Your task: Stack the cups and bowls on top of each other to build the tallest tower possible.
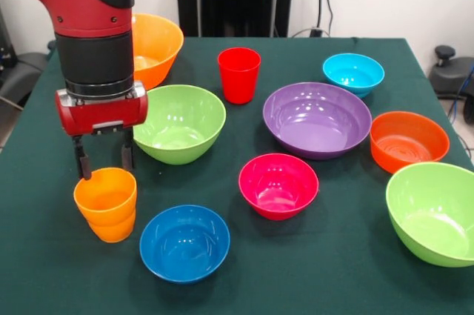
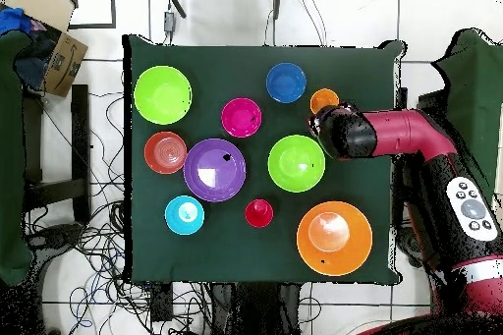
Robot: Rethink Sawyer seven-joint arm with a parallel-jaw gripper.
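Spread end effector (image 1: 104, 164) straddles the far rim of the nested orange cups (image 1: 106, 204) near the table's (image 1: 326, 285) edge; descending squarely and clamping the wall firmly should lift them cleanly toward the red cup (image 1: 238, 74).

The red and black arm (image 1: 95, 26) comes down vertically, its wrist straight and the red gripper (image 1: 104, 161) pointing at the bench. Its two dark fingers (image 1: 80, 161) hang parallel with a gap between them (spread, nothing clamped). In the overhead view the arm (image 2: 408, 139) reaches across horizontally, the wrist head hiding the fingers from above.
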